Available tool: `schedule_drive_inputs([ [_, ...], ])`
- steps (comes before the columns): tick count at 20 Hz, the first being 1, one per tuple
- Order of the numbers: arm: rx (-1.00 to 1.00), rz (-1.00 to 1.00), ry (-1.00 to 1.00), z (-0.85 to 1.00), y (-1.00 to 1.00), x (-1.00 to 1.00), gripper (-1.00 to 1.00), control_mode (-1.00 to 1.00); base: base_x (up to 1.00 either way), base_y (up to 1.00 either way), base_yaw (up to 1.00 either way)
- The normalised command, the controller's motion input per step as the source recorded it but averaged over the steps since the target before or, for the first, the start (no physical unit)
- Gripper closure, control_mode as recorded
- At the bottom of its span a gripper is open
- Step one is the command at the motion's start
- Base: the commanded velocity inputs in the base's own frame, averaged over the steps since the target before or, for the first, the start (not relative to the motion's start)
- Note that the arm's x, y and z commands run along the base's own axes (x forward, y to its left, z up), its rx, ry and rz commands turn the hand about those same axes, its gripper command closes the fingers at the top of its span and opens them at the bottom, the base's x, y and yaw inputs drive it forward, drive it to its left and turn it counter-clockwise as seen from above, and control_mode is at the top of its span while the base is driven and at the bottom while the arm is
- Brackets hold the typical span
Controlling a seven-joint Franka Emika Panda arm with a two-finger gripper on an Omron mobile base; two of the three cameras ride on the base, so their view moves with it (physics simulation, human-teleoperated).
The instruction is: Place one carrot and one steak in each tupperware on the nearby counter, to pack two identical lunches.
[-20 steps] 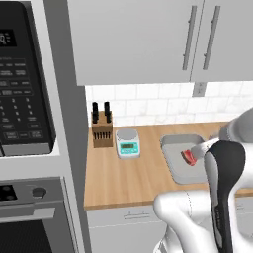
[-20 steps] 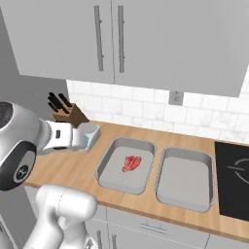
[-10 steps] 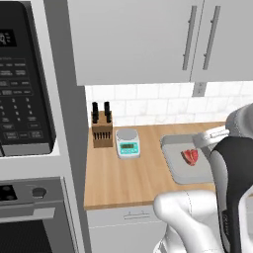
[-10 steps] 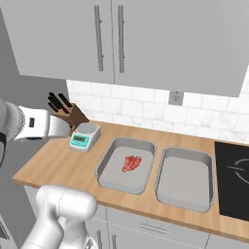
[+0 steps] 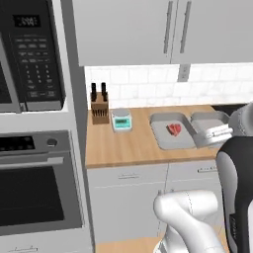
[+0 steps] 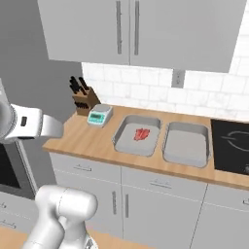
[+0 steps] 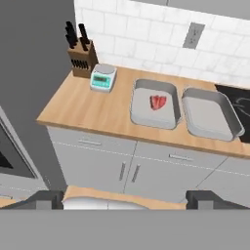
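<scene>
The pincer (image 7: 125, 197) hangs released and empty, back from the surface (image 7: 88, 110); the right tupperware (image 7: 210, 114) risks ending without steak (image 7: 157, 102).

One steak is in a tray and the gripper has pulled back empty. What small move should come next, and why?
Probably turn away to fetch the next item. The left tupperware holds one steak and no carrot, the right tupperware holds nothing, and the gripper stands open, well back from the counter, where no more food lies.
</scene>
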Motion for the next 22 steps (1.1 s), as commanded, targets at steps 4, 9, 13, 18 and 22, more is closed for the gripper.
schedule_drive_inputs([
  [4, 0.0, 0.0, 0.0, 0.0, 0.0, 0.0, -1.0, 1.0, -1.0, 0.0, -0.12],
  [9, 0.0, 0.0, 0.0, 0.0, 0.0, 0.0, -1.0, 1.0, -1.0, 0.7, -0.04],
  [13, 0.0, 0.0, 0.0, 0.0, 0.0, 0.0, -1.0, 1.0, -1.0, 1.0, -0.05],
  [18, 0.0, 0.0, 0.0, 0.0, 0.0, 0.0, -1.0, 1.0, -0.66, 1.0, -0.09],
  [22, 0.0, 0.0, 0.0, 0.0, 0.0, 0.0, -1.0, 1.0, 0.54, 1.0, -0.11],
])
